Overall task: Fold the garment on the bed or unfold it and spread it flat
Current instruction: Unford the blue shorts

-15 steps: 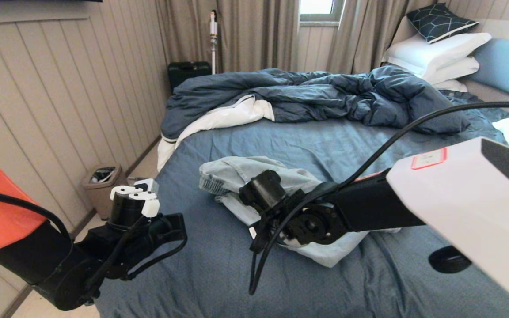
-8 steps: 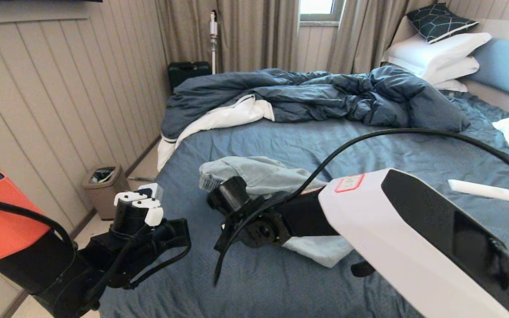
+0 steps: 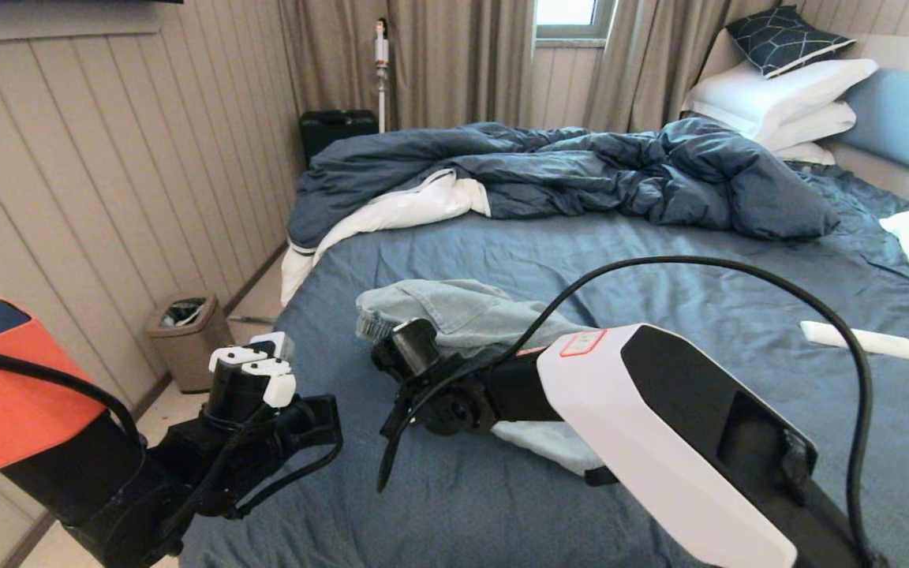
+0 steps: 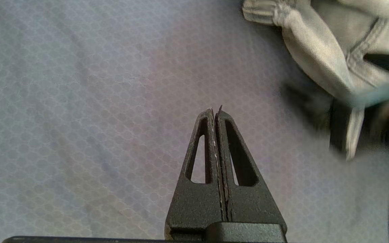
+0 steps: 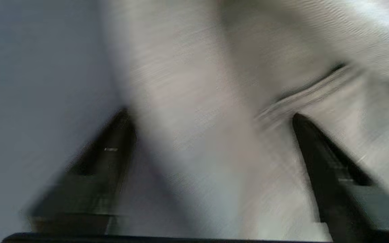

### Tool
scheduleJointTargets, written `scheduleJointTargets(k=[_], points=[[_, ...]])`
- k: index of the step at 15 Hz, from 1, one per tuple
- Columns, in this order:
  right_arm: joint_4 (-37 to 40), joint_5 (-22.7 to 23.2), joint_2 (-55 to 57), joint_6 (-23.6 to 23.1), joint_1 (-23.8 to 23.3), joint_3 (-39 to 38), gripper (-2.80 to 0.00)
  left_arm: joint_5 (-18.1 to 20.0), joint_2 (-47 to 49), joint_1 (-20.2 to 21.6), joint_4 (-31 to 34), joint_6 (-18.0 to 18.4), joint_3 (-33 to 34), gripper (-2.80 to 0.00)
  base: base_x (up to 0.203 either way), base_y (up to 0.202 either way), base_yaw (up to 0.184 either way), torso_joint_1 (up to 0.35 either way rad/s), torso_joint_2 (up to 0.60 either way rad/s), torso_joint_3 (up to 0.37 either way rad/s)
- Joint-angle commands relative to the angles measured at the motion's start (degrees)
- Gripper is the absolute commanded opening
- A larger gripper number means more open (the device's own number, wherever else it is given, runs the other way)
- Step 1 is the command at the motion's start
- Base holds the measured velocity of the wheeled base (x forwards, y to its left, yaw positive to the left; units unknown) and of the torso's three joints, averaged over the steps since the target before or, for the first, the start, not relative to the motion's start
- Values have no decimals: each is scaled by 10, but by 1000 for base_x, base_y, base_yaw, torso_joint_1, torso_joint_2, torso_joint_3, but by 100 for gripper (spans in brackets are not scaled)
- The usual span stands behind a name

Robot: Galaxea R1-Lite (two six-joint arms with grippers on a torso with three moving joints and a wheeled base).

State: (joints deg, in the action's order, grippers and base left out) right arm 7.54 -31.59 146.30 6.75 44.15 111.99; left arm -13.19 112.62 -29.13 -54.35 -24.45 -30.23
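Note:
The garment (image 3: 462, 312), pale blue denim shorts, lies crumpled on the slate-blue sheet of the bed (image 3: 581, 252), near its left side. My right arm reaches across it, and its wrist (image 3: 423, 379) covers the garment's near left part in the head view. In the right wrist view the right gripper (image 5: 210, 114) is open, with pale denim (image 5: 198, 84) filling the space between its spread fingers. My left gripper (image 4: 215, 109) is shut and empty over bare sheet, to the left of the garment's edge (image 4: 319, 57).
A rumpled dark blue duvet (image 3: 581, 170) with white lining lies across the far half of the bed. White pillows (image 3: 778, 91) are stacked at the headboard. A white bar-shaped object (image 3: 857, 339) lies on the sheet at right. A bin (image 3: 182, 331) stands on the floor at left.
My right arm has swung to the left and lower, bringing its wrist to the garment's near left part. The left arm has barely shifted.

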Motion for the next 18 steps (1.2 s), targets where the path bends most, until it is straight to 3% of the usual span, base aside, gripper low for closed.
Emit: scheduleJointTargets(k=[1, 6, 13, 15, 18], points=[[-4, -3, 4, -2, -6, 1, -280, -1, 10, -6, -3, -2, 0, -280, 0, 0, 0, 0, 0, 0], [-3, -4, -8, 3, 1, -10, -280, -21, 38, -15, -31, -1, 2, -280, 0, 0, 0, 0, 0, 0], [-5, -3, -76, 8, -1, -87, -280, -23, 47, -15, -38, 6, 2, -280, 0, 0, 0, 0, 0, 0], [-5, -3, -104, 14, 7, -127, -280, -23, 56, -16, -41, 6, 1, -280, 0, 0, 0, 0, 0, 0], [-9, 2, -183, 23, 34, -252, -280, -24, 59, -19, -41, 6, 2, -280, 0, 0, 0, 0, 0, 0]])
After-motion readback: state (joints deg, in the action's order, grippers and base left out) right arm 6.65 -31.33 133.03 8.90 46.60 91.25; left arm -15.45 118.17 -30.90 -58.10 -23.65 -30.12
